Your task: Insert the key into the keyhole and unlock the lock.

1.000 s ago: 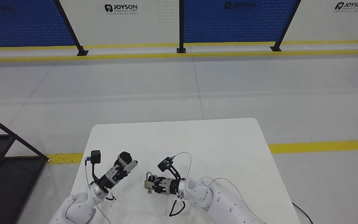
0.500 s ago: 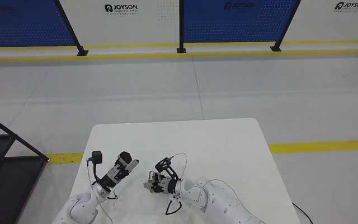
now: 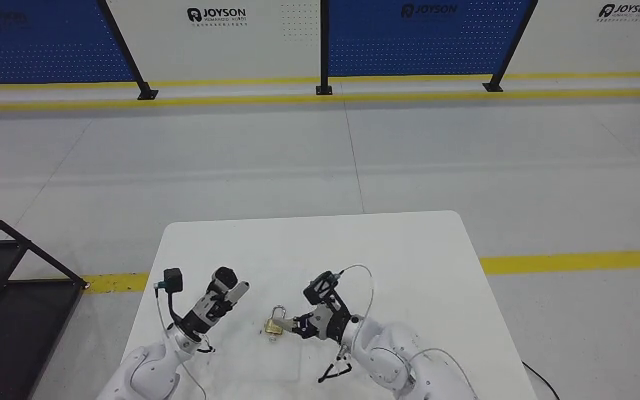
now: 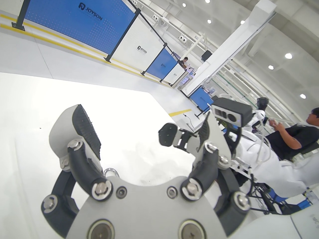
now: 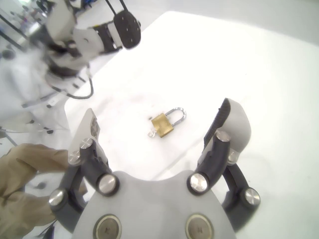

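Observation:
A brass padlock [image 5: 162, 126] with a silver shackle [image 5: 179, 116] lies flat on the white table [image 3: 400, 250]. A small silver piece [image 5: 151, 133], apparently the key, sticks out of the body's end opposite the shackle. My right gripper [image 5: 157, 108] is open, a short way back from the padlock and holding nothing. From above, the padlock [image 3: 273, 325] lies just left of the right gripper [image 3: 300, 323]. My left gripper [image 4: 143, 123] is open and empty, raised off the table and pointing away from the lock; from above, the left gripper [image 3: 230, 287] is left of the padlock.
The table's near edge runs close behind both arms. Bare tabletop stretches ahead and to the right. A black metal frame [image 3: 25, 260] stands on the floor left of the table. Tan fabric [image 5: 22, 175] shows beside the right gripper.
My right gripper was almost fully closed at the padlock; it has opened and pulled back to the right, leaving the padlock on the table. The left arm has barely moved.

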{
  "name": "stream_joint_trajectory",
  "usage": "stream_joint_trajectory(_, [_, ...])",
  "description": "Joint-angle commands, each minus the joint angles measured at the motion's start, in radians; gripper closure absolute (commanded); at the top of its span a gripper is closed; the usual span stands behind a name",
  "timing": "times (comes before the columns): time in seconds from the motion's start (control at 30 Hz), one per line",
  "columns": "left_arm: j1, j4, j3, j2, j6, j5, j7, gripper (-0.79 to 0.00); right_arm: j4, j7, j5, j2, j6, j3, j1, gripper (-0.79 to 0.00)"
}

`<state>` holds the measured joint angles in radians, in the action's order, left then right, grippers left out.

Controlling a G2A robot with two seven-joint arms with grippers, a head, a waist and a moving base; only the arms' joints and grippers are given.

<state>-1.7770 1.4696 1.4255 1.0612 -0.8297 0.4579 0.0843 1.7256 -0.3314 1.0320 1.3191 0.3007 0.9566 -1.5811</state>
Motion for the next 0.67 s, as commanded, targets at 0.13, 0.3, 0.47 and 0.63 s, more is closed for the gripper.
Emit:
stream_joint_trajectory(0.13, [-0.006, 0.006, -0.001, 0.003, -0.006, -0.005, 0.017, -0.785, 0.187, 0.142, 0.027, -0.043, 0.115, 0.169, -0.159, -0.785])
stream_joint_trajectory(0.3, [-0.006, 0.006, -0.001, 0.003, -0.006, -0.005, 0.017, -0.785, 0.189, 0.166, 0.025, -0.045, 0.125, 0.176, -0.167, -0.785])
stream_joint_trajectory(0.47, [-0.006, 0.006, -0.001, 0.003, -0.005, -0.005, 0.017, -0.785, 0.188, 0.156, 0.025, -0.045, 0.123, 0.174, -0.165, -0.785])
stream_joint_trajectory(0.63, [-0.002, 0.032, 0.014, 0.010, 0.062, 0.066, 0.009, -0.785, 0.179, 0.171, 0.048, -0.055, 0.087, 0.214, -0.164, -0.785])
